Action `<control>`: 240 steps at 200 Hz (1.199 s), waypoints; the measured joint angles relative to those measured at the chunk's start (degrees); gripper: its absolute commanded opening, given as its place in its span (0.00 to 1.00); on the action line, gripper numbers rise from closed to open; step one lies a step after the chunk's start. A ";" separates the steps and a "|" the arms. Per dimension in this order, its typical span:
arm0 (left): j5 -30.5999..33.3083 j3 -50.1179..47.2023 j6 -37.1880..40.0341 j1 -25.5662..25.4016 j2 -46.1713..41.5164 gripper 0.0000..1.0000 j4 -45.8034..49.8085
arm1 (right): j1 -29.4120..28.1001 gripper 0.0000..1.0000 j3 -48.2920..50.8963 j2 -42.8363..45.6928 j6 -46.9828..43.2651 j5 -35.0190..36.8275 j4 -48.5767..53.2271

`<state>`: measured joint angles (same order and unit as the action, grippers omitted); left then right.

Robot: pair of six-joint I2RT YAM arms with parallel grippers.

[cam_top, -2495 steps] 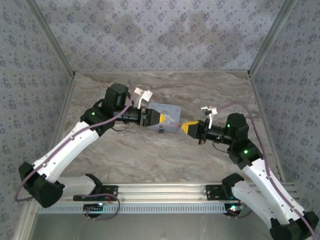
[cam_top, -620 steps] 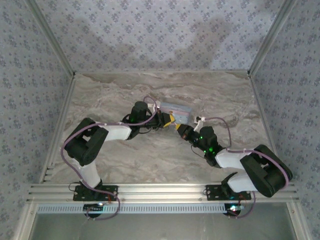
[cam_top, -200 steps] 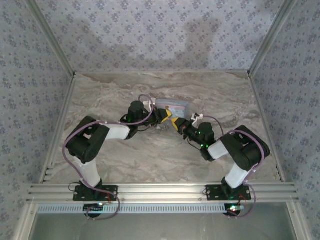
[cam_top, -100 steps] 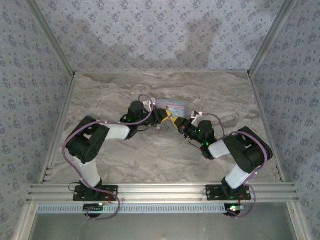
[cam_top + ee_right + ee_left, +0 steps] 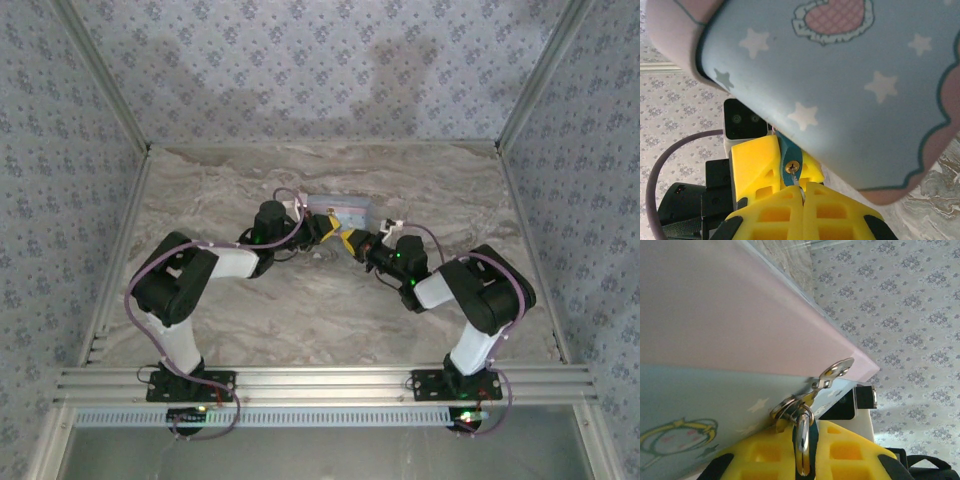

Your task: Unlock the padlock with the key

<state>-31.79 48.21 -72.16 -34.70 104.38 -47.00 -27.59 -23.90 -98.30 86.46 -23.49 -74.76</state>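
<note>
Padlock (image 5: pixel 786 150) between left fingers (image 5: pixel 755 162)

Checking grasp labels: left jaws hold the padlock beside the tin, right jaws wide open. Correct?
No. The right gripper has its jaws shut on the key, which meets the padlock, as the right wrist view shows. The left gripper does hold the padlock beside the tin.

Left tool (image 5: pixel 330 229) and right tool (image 5: pixel 357 244) meet, seemingly touching, beside the pale tin (image 5: pixel 342 207).

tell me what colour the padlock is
Teal blue; the padlock shows best in the right wrist view.
</note>
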 measured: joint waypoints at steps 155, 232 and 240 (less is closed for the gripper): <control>0.55 0.00 -0.59 0.44 0.00 0.00 -0.42 | 1.05 0.00 -2.71 0.02 -3.21 -3.02 3.54; 2.60 0.00 -0.63 0.98 0.00 0.00 -1.40 | 1.16 0.00 -5.18 -4.61 3.85 -3.76 -0.85; 2.62 0.00 -0.83 1.07 0.00 0.00 -1.44 | 1.07 0.00 -5.18 -4.61 3.72 -3.69 -0.92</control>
<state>-29.17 48.21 -72.99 -33.63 104.38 -48.45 -26.52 -29.08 -102.91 90.17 -27.18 -75.68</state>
